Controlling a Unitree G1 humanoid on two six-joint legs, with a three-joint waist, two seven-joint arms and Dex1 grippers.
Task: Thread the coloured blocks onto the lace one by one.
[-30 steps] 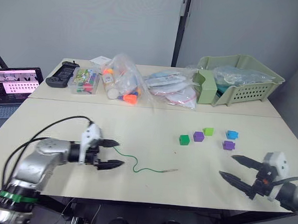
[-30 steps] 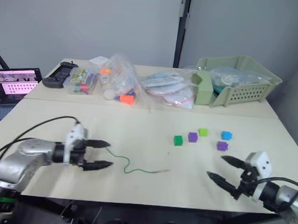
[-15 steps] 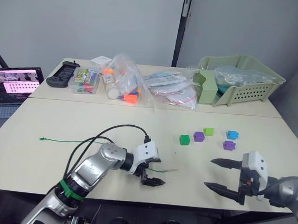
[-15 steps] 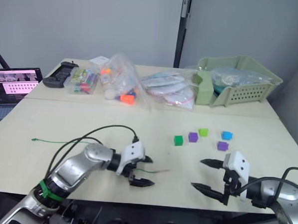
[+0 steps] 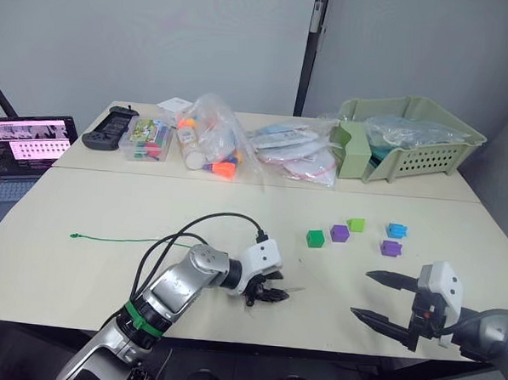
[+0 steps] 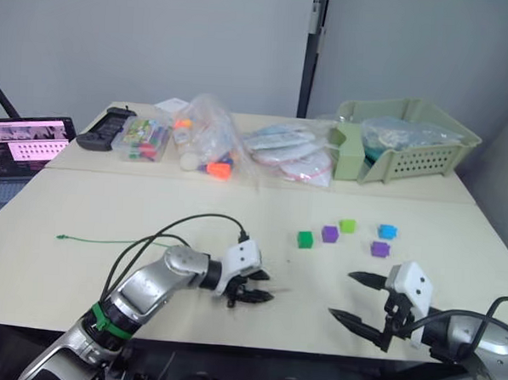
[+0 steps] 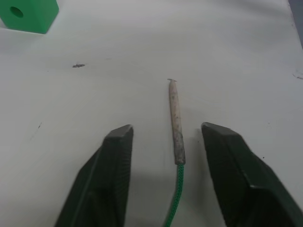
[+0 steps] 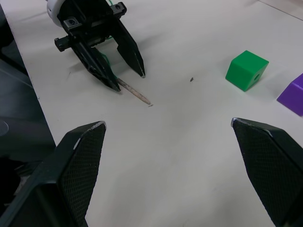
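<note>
From the head camera, the left gripper [image 5: 268, 294] is lowered to the table [image 5: 108, 208] at the lace [image 5: 115, 239] tip, likely to pick it up; the blocks [image 5: 339, 233] sit at its two o'clock. The left wrist view shows its fingers [image 7: 109, 175] spread, the pale tip [image 7: 175, 123] between them, unpinched. The right wrist view shows the right gripper [image 8: 170, 156] spread wide and empty, probably waiting, with the green block [image 8: 246, 70] at one o'clock.

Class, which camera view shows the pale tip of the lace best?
The left wrist view: the pale tip lies large between the open left gripper fingers. The right wrist view shows it as a thin stick; the eye views barely show it.
</note>
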